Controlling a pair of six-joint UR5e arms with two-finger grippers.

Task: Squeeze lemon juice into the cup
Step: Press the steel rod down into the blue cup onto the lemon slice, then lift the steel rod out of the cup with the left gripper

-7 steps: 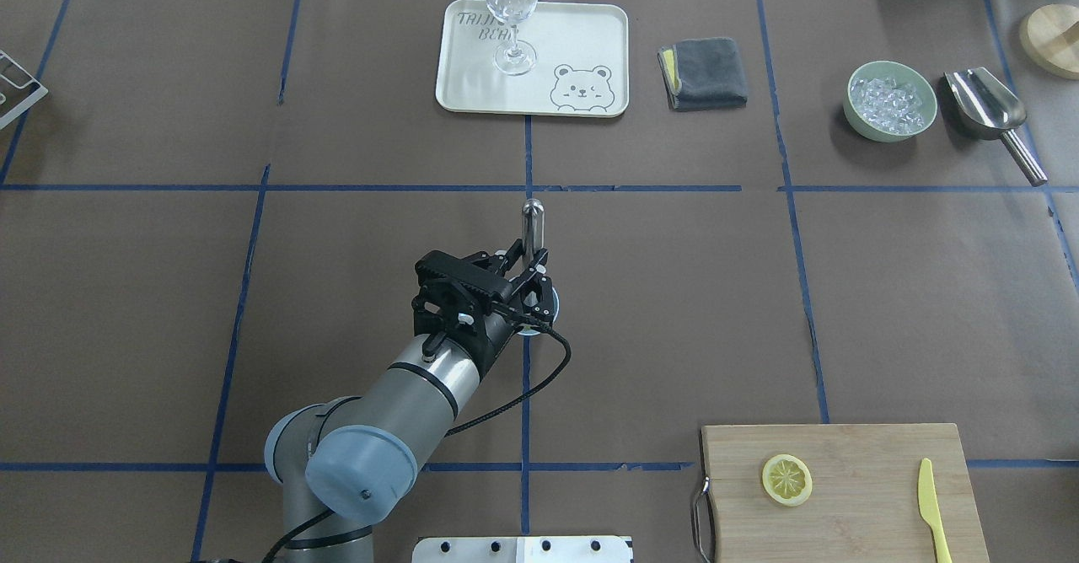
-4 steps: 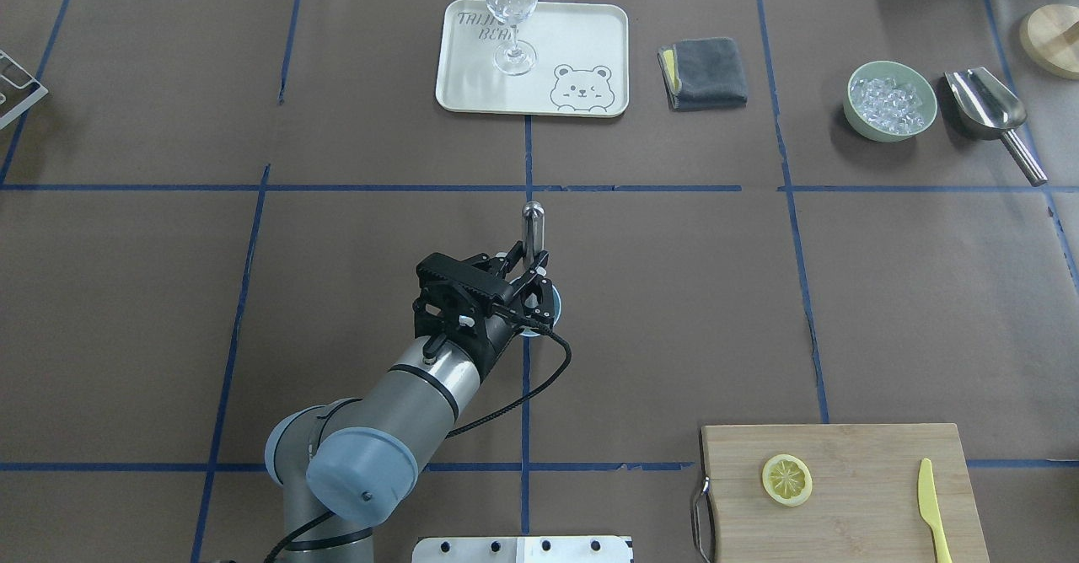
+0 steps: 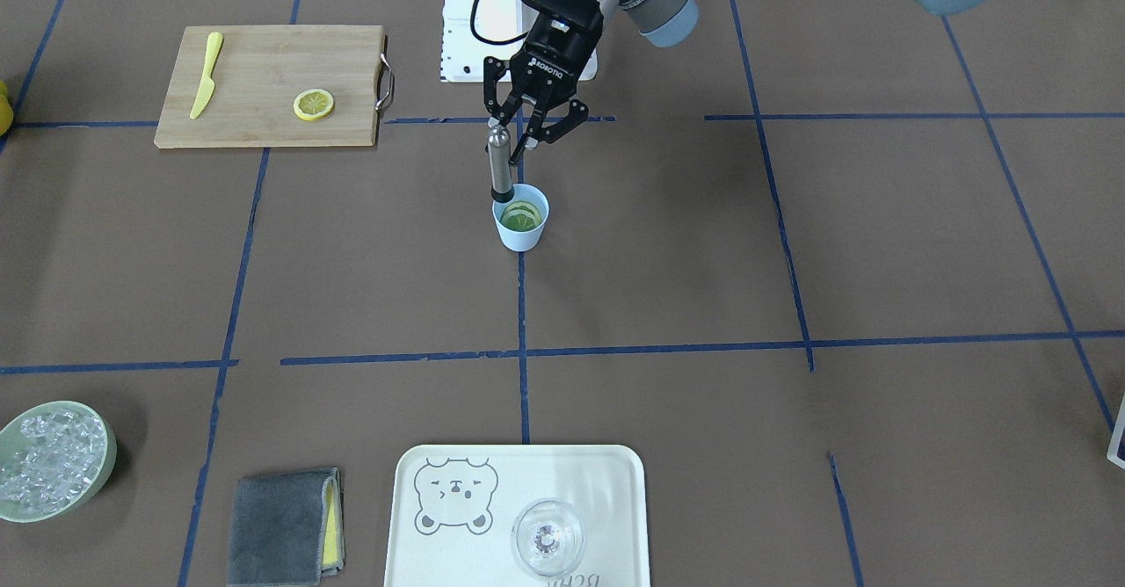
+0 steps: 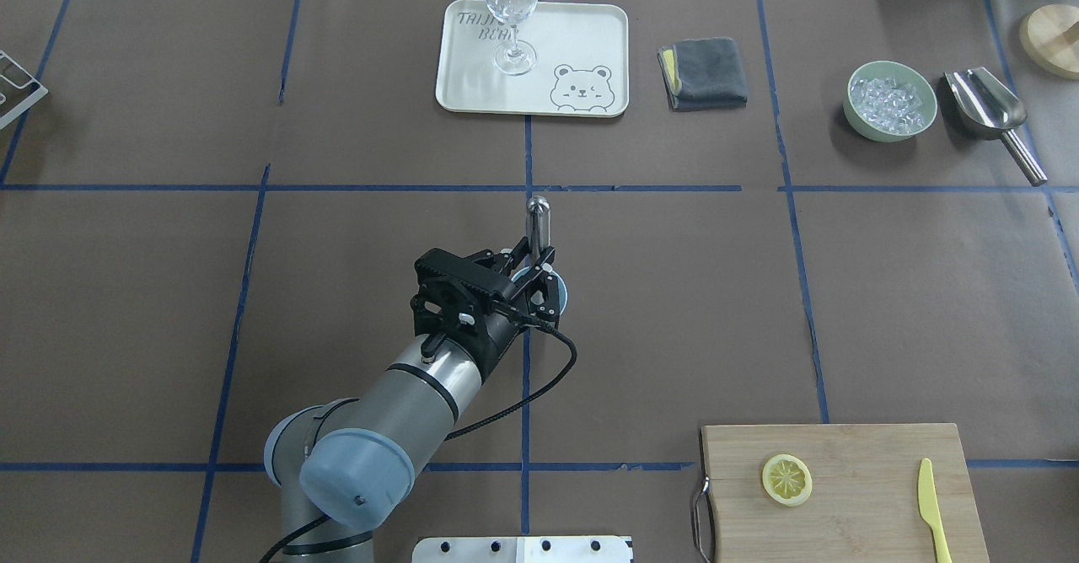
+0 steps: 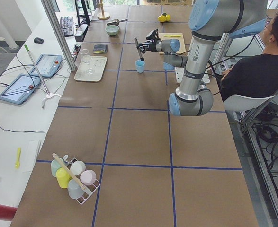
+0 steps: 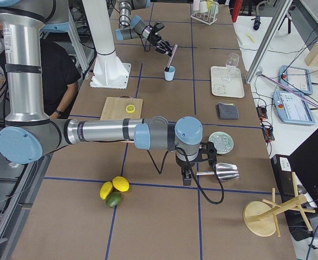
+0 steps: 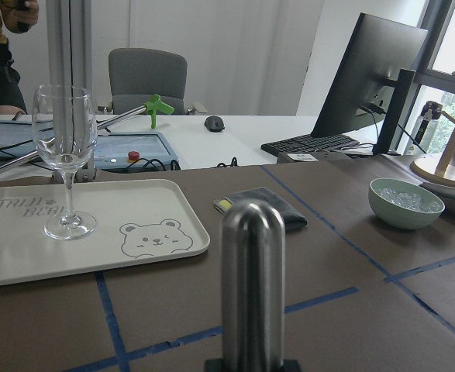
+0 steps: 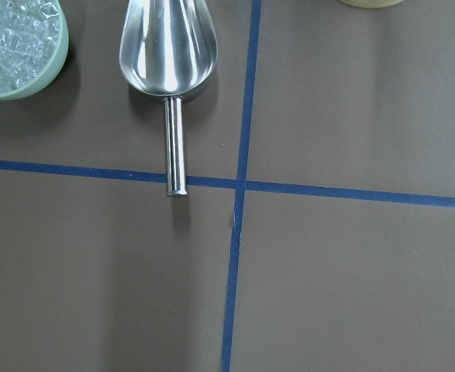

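1. The left gripper point(image 3: 518, 142) had its fingers closed on the muddler point(image 3: 500, 165). They pinched the steel shaft partway up, and its rounded head stood free beyond them in the wrist view. We judged that this high hold kept the fingers clear of the rim below.
2. The muddler stood nearly upright, its dark foot at the rim of the cup point(image 3: 520, 228) on the robot's side. We could not tell whether the foot touched anything inside.
3. The lemon point(image 3: 520, 214) lay flat in the bottom of the cup, most of its face showing beside the foot. Lying so, it offered a broad face for pressing, and we judged the squeezing to be in hand rather than done.
4. The cup stood upright on a tape line point(image 3: 521, 306) with nothing holding it. We judged that any push had to come straight down, or the cup might tip or slide.
5. A second slice point(image 3: 314, 104) lay on the board point(image 3: 264, 60) near the knife point(image 3: 204, 86), well apart from the cup. We supposed it was a spare.
6. The right gripper point(image 6: 187, 174) hung over the scoop point(image 8: 167, 46) beside the ice bowl point(image 8: 60, 54). Its fingers were apart.
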